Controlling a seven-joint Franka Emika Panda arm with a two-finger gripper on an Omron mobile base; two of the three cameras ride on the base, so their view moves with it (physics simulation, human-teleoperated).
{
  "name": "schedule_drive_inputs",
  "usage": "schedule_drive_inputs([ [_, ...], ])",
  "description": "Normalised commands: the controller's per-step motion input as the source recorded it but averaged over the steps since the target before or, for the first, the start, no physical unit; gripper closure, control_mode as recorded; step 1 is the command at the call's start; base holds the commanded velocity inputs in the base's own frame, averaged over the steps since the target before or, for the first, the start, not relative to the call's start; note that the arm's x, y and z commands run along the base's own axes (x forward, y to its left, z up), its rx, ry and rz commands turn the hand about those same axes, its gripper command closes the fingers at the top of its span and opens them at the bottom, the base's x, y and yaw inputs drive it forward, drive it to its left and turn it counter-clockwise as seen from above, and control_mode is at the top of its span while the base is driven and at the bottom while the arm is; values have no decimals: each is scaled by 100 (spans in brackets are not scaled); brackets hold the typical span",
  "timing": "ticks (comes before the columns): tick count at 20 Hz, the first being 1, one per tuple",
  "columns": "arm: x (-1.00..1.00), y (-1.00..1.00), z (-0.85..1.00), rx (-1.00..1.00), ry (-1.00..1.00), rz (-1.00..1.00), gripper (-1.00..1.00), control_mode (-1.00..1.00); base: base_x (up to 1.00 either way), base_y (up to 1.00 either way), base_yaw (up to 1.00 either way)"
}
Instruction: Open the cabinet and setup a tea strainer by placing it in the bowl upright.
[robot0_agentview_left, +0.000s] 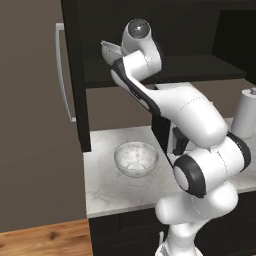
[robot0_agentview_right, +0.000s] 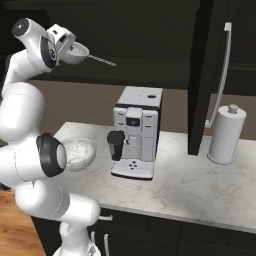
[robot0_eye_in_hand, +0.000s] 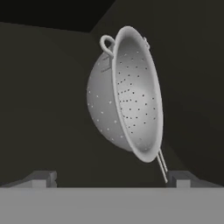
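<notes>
- Tea strainer (robot0_agentview_right: 76, 53): upper left of the right base view, at the gripper (robot0_agentview_right: 64, 44), handle pointing right; in the hand view it hangs centre frame, on edge.
- Gripper state: fingertips stand apart at the bottom corners of the hand view; contact unclear, so cannot tell whether it grips.
- Look: silver perforated basket, small loop on the rim, thin handle.
- Bowl (robot0_agentview_right: 77, 152): lower left, on the counter (robot0_agentview_right: 200, 185), below the strainer.
- Cabinet (robot0_agentview_right: 202, 75): door open, right of centre.
- Step, judged: strainer still up at the cabinet; next, carry it to the bowl, lower and level it.
</notes>
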Motion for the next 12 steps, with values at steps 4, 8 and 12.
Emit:
schedule_drive_inputs([
  [4, 29, 7, -13, 0, 2, 2, -100, -100, 0, 0, 0],
  [8, 28, 11, -6, 0, 1, 2, -100, -100, 0, 0, 0],
  [12, 30, 13, -1, 0, 0, 2, -100, -100, 0, 0, 0],
])
